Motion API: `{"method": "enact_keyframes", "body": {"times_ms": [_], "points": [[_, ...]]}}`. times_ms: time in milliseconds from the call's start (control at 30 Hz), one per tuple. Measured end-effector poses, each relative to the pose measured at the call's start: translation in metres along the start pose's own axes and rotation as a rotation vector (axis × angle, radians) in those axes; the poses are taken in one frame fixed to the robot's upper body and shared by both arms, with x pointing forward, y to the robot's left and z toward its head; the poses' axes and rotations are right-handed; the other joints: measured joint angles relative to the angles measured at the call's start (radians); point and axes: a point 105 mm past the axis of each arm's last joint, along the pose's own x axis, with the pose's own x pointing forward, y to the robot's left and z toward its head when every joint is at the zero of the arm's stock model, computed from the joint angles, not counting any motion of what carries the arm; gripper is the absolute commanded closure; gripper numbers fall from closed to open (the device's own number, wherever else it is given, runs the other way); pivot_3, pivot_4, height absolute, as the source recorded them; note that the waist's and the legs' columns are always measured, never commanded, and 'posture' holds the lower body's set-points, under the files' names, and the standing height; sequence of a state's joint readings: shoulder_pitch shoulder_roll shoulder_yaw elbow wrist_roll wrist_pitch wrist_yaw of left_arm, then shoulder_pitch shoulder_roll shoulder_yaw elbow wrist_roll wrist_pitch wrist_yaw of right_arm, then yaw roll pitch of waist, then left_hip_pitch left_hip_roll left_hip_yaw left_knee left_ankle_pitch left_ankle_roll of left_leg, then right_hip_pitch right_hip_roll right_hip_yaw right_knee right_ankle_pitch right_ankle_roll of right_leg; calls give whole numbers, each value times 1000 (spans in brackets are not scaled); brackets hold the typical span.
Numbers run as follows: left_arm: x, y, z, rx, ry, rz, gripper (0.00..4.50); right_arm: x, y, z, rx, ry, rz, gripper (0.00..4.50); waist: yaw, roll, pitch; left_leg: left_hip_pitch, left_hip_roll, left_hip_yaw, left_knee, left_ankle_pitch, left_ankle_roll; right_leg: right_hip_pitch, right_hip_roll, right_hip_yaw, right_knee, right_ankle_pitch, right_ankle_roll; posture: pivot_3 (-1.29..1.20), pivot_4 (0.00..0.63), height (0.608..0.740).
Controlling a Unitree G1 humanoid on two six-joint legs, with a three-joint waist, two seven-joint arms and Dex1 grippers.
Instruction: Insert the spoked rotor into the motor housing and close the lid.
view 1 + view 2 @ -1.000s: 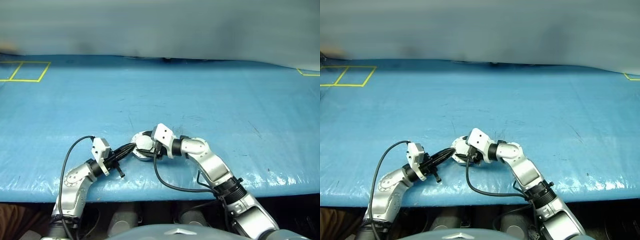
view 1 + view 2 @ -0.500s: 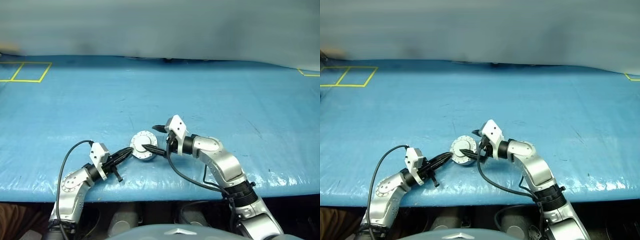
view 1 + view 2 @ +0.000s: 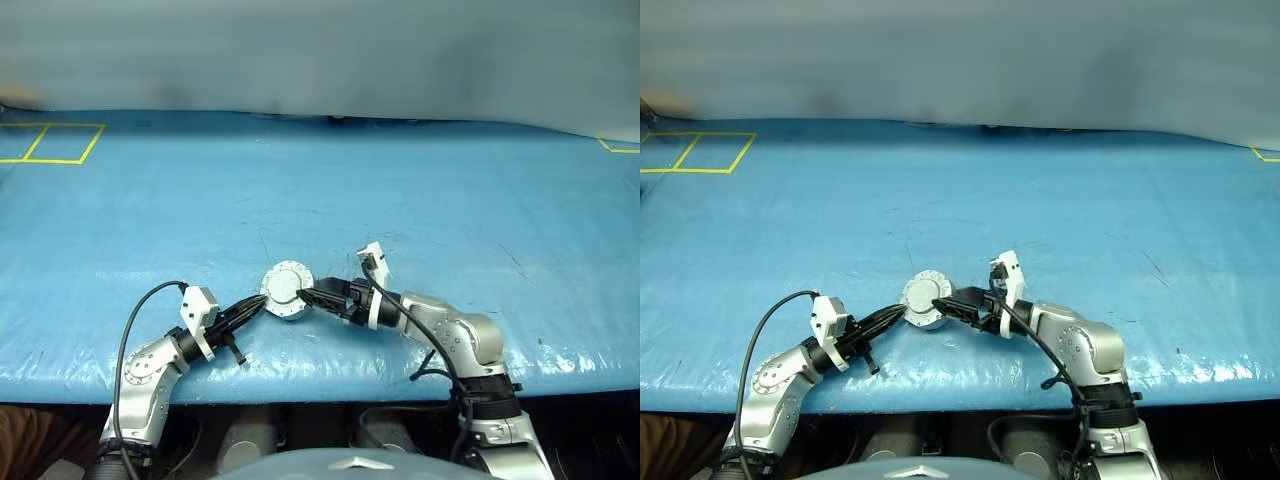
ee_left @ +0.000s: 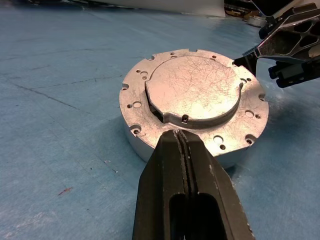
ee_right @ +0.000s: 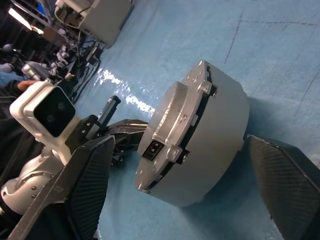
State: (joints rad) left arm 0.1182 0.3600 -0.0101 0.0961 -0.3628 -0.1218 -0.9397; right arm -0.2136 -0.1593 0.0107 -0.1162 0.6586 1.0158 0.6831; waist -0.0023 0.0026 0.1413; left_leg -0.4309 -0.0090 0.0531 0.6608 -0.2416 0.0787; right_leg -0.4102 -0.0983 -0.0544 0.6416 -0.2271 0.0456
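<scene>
While the lid (image 4: 194,93) now lies seated flat on the motor housing (image 3: 288,292), near the front edge of the blue table (image 3: 450,200), the right gripper (image 3: 312,296) has rolled over and drawn back toward 3 o'clock of it. Its fingers are spread and hold nothing. The left gripper (image 3: 258,305), clenched and empty, waits at 8 o'clock with its tips against the housing rim. I judge the closing nearly done; the rotor is presumably inside, hidden from sight.
</scene>
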Motion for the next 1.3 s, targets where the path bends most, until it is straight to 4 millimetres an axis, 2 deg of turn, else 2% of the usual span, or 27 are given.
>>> {"method": "enact_keyframes", "body": {"times_ms": [200, 267, 433, 533, 633, 700, 867, 1000, 1100, 1300], "points": [[-1, 0, 0, 2, -2, 1, 4500, 0, -6, -7, 75, 23, -20, 2917, -1, 0, 0, 0, 0, 0, 0, 0, 0, 0, 0, 0, 0, 0, 0, 0, 150, 740], [-1, -1, -1, 2, -3, 1, 4500, -1, -6, -7, 90, 20, -17, 3325, -2, 1, 0, 0, 0, 0, -1, 0, 0, 0, 0, 0, 0, 0, 0, 0, 150, 740], [2, 1, -1, -27, -35, 54, 4500, -1, -7, -6, 123, 0, -24, 3326, -2, 1, 0, 0, 0, 0, 0, 0, 0, 0, -1, 0, 0, 0, 0, 0, 150, 740], [7, 13, 2, -137, -126, 217, 4500, -1, -10, -5, 157, -22, -30, 3326, -1, 0, 0, 0, 0, 0, 0, 0, 0, 0, 0, 0, 0, 0, 1, 0, 150, 740], [5, 33, 5, -186, -140, 405, 4500, 1, -10, -4, 176, -30, -27, 3326, -5, 1, 0, -1, 0, 0, 0, 0, 1, -1, 0, 0, 0, 1, 1, 0, 150, 740], [5, 38, 7, -242, -145, 463, 4500, 1, -10, -3, 182, -39, -28, 3326, -6, 1, 0, -1, 0, 0, 0, 3, 5, -1, 0, -1, 0, 1, 2, 0, 150, 740], [10, 32, 8, -438, -147, 413, 4500, 0, -10, 1, 187, -66, -25, 3326, -5, 0, 1, -2, 0, 0, 0, 3, 6, -1, 1, -1, -1, 1, 2, 0, 150, 740], [13, 26, 9, -476, -144, 360, 4500, -5, -10, 7, 194, -105, -18, 3326, -6, -1, 2, -3, 0, 0, 0, 3, 6, -2, 1, -1, -1, 1, 2, 0, 150, 740], [11, 25, 11, -457, -141, 343, 3941, -9, -8, 16, 218, -163, 8, 3326, -7, -2, 5, -5, 0, 0, 0, 3, 6, -4, 2, -1, -1, 1, 2, 0, 150, 740], [4, 24, 19, -475, -191, 331, 1947, -14, 3, 44, 287, -310, 107, 3326, -9, -2, 5, -7, 0, 0, 0, 3, 6, -5, 1, -1, -1, 1, 2, 0, 150, 740]]}}
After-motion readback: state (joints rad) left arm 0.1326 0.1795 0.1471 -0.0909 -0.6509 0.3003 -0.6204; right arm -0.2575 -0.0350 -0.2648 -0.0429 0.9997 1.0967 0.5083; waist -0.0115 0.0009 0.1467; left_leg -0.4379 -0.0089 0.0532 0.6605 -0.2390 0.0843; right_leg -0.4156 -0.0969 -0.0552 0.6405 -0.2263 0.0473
